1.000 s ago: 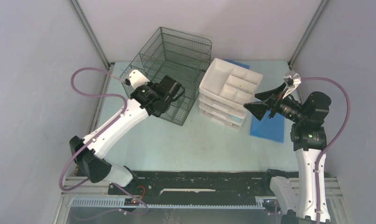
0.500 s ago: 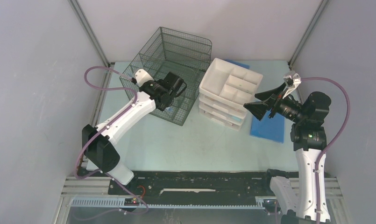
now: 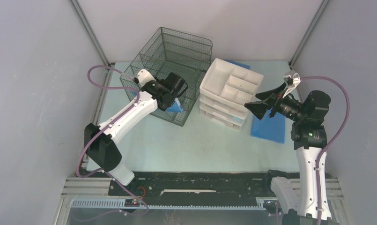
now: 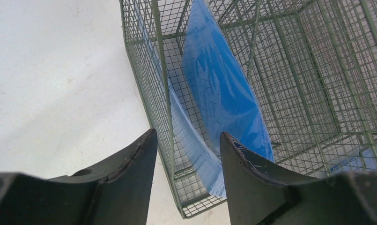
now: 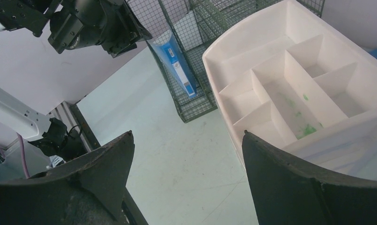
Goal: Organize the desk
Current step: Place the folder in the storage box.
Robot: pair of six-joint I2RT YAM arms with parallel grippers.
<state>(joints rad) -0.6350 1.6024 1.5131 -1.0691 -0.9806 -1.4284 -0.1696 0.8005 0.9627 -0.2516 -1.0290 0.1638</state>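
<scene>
Desk [image 3: 195, 140] of pale green lies between the grey walls, under both arms. Toward its far left corner stands a wire-mesh organizer [image 3: 186, 51], and a blue folder [image 4: 219, 89] leans tilted inside it. The left gripper [image 4: 187, 136] is at the near side of the organizer, its jaws parted and holding nothing. The right gripper [image 5: 187, 135] hovers empty with jaws wide apart, just beside the white drawer unit [image 3: 231, 86]. A blue sheet [image 3: 269, 129] lies flat on the desk near its right edge.
</scene>
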